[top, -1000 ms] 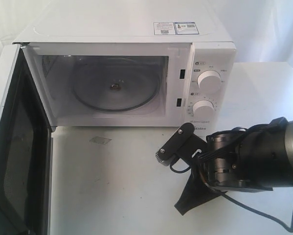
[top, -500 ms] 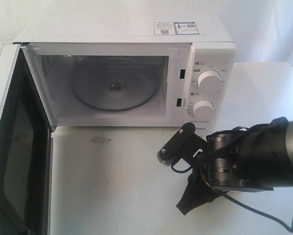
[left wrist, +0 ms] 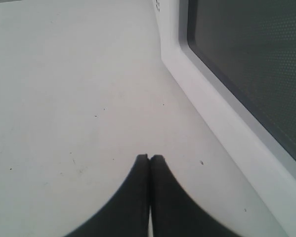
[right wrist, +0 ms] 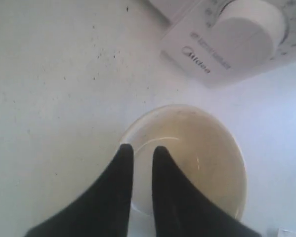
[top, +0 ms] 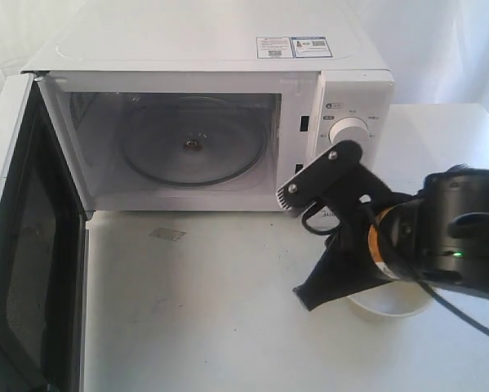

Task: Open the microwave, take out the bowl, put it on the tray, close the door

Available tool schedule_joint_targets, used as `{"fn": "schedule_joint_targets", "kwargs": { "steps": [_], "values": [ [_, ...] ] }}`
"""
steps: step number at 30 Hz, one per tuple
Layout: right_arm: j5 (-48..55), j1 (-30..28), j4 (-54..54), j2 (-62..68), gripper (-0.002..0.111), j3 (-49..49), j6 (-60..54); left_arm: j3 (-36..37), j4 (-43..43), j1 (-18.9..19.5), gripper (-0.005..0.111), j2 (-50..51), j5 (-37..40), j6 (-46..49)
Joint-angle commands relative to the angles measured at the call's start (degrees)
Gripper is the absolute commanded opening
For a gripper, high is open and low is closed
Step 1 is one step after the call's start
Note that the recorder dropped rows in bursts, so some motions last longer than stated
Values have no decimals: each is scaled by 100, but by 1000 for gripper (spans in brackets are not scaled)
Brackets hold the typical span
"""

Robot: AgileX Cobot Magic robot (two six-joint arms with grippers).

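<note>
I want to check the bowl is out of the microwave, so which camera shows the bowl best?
The right wrist view: the bowl fills the middle, its rim and empty inside nearly whole. The exterior view shows only a sliver under the right arm. The left wrist view shows none of it.

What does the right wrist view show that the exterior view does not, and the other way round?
Only the right wrist view: the empty inside of the bowl. Only the exterior view: the door standing open and the bare glass turntable. Both: the bowl on the table in front of the microwave.
</note>
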Motion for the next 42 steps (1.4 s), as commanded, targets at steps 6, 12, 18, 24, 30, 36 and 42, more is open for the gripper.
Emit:
{"fn": "schedule_joint_targets", "kwargs": {
  "steps": [6,12,18,24,30,36,42],
  "values": [
    [-161,-31,262,-1425,0,0,-43,18,-65,4,0,-28,-23,-1],
    [-366,-31,226,-1540,0,0,-43,18,-89,4,0,-28,-2319,-173],
    [-379,-31,-48,-1408,0,0,-43,-695,-128,4,0,-28,-5027,-119],
    [-380,-31,-152,-1265,0,0,-43,-3396,-151,4,0,406,-863,1085],
    [-380,-31,-224,-1251,0,0,-18,-5746,972,4,0,1744,3621,195],
    [-380,-31,-129,-1251,0,0,45,-6510,1799,4,0,2946,5547,-711],
    [-224,-31,-90,-1251,0,0,45,-6510,1301,4,0,3517,5547,-932]
  ]
}}
